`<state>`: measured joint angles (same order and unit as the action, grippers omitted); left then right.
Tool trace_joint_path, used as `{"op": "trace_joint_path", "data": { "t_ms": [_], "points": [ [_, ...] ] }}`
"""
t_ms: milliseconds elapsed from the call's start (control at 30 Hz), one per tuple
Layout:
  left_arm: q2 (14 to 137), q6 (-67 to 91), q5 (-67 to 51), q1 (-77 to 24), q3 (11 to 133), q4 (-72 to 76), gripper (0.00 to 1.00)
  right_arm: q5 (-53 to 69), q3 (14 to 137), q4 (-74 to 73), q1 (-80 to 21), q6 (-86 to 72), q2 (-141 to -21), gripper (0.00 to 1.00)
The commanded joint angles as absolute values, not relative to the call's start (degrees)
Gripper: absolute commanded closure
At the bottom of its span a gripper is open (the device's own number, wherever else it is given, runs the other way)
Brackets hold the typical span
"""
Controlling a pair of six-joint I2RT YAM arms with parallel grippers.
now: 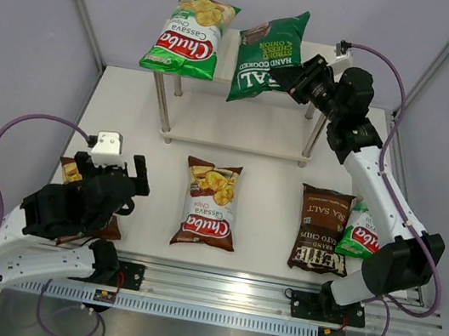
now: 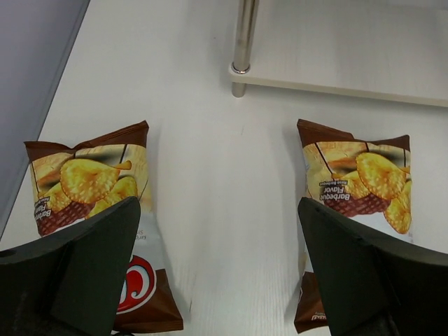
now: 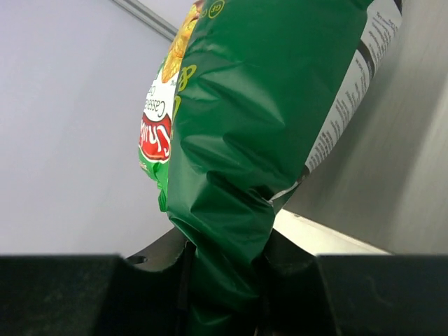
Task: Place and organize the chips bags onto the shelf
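Observation:
A light-green Chuba bag (image 1: pixel 188 34) lies on the shelf's top board (image 1: pixel 313 58) at the left. My right gripper (image 1: pixel 287 77) is shut on the edge of the dark-green REAL bag (image 1: pixel 265 54), holding it over the top board beside the Chuba bag; in the right wrist view the REAL bag (image 3: pixel 266 126) fills the frame. A brown Chuba bag (image 1: pixel 210 204) and the Kettle bag (image 1: pixel 320 229) lie on the table. A second brown Chuba bag (image 2: pixel 91 210) lies under my open left gripper (image 1: pixel 124 175). A second light-green bag (image 1: pixel 361 230) is partly hidden by my right arm.
The shelf's lower board (image 1: pixel 240 127) and metal legs (image 1: pixel 162 102) stand at the back middle. Grey walls enclose the table on both sides. In the left wrist view a shelf leg (image 2: pixel 243 42) and the middle brown Chuba bag (image 2: pixel 357 189) show ahead.

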<state>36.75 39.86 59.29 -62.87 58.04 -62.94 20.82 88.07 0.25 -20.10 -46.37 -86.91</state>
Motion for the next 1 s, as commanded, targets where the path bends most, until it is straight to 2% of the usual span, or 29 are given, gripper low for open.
{"op": "trace_joint_path", "data": {
  "t_ms": [0,133,267,967],
  "points": [
    [36.4,33.1,55.2,-58.1,57.4,-53.3,0.01,25.3,91.5,7.5,-19.3,-53.3,-88.1,0.69],
    [35.9,30.9,50.8,-54.2,56.6,-51.0,0.01,22.1,89.7,6.4,-19.3,-56.5,-89.3,0.62],
    [34.9,30.3,48.8,-52.5,55.8,-50.4,0.01,18.5,88.8,5.1,-19.4,-60.3,-90.5,0.6],
    [30.9,29.5,46.6,-49.8,54.1,-49.2,0.01,12.2,92.7,1.5,-21.7,-65.4,-96.8,0.6]
  ]
}}
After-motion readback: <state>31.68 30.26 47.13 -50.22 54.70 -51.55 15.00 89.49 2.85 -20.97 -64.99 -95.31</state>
